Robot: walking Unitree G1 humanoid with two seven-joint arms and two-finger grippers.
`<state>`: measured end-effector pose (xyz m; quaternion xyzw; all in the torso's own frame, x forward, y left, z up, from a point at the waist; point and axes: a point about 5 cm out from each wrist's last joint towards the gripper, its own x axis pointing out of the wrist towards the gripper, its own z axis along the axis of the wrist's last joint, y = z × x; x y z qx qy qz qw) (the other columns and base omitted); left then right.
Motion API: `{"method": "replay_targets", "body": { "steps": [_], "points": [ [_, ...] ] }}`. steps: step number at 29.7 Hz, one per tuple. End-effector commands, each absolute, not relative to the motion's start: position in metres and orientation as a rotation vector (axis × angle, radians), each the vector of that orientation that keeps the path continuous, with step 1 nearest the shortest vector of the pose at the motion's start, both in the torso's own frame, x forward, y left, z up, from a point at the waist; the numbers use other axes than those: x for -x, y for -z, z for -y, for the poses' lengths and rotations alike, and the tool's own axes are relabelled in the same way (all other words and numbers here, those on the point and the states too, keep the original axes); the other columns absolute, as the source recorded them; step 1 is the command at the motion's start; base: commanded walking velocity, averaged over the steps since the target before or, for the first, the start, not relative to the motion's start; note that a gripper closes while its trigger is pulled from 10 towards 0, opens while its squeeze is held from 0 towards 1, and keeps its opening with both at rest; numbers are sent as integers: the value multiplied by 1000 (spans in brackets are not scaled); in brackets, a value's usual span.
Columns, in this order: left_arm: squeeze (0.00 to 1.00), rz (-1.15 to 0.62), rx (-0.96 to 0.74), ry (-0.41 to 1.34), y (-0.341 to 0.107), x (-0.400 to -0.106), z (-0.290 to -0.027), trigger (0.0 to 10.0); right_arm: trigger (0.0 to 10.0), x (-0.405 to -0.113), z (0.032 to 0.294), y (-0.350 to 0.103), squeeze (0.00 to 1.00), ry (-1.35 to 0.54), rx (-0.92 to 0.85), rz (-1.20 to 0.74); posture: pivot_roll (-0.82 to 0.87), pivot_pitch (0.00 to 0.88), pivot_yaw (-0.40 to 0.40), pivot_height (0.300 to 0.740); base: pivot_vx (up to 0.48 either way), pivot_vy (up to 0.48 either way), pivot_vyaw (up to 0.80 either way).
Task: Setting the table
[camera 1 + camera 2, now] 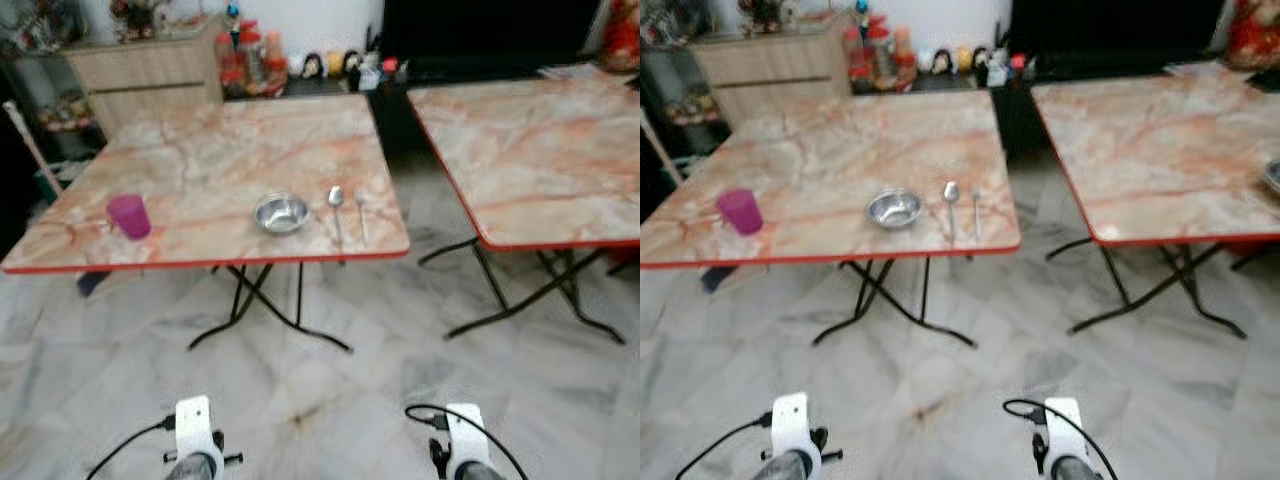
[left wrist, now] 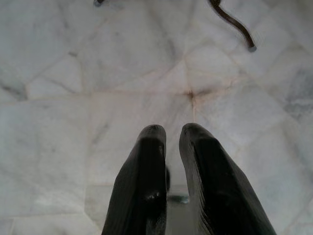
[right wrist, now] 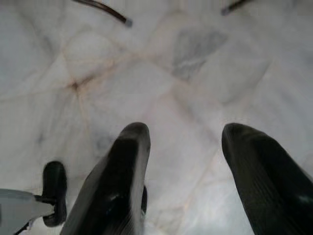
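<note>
A: What's on the table?
B: A bowl by its front edge, spoon and fork just right of it, cup well left.
A: Grippers?
B: Both over the floor; left gripper nearly closed and empty, right gripper spread wide.

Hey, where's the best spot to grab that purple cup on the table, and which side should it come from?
Probably around its side wall, about mid-height. The purple cup stands upright near the front left corner of the left table, well apart from the steel bowl. Its round, slightly tapered body suits a level pinch from the front edge, likely by the left end effector, whose fingers would need to open.
</note>
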<state>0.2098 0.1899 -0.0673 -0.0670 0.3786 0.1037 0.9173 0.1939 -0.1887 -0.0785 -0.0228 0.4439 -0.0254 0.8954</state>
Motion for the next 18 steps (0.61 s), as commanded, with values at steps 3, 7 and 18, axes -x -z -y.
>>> {"method": "replay_targets", "body": {
  "steps": [3,7,18],
  "points": [
    [0,-791,129,-236,69,-205,-198,10000,10000,-200,178,76,0,25,32,-898,-19,0,7,732,262,0,0],
    [0,-794,117,-221,69,-206,-197,10000,10000,-201,177,76,0,24,39,-898,-17,0,10,732,262,0,0],
    [0,-802,95,-208,69,-204,-199,10000,10000,-201,176,76,0,25,30,-899,-21,0,18,732,283,0,0]
  ]
}}
